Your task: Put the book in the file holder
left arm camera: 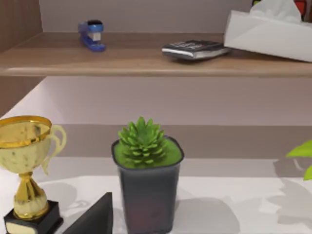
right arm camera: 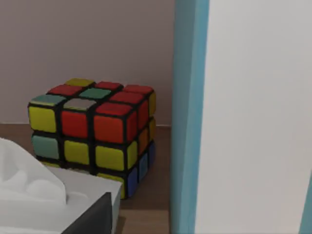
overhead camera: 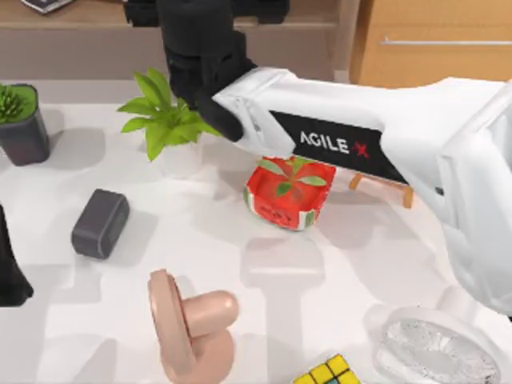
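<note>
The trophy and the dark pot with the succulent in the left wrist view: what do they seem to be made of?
The trophy looks like polished gold-coloured metal, since its cup shows bright reflections; its black base could be plastic or stone. The dark pot seems to be matte plastic or ceramic, with a dull, even surface. The succulent looks artificial, probably plastic.

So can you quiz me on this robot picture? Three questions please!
1. True or false: the right arm stretches over the table toward the shelf.
2. What stands next to the book? A) a puzzle cube B) a ball C) a cup
3. Fill the gap: the stapler on the shelf is ____.

Key: 1 true; 2 A; 3 blue.
</note>
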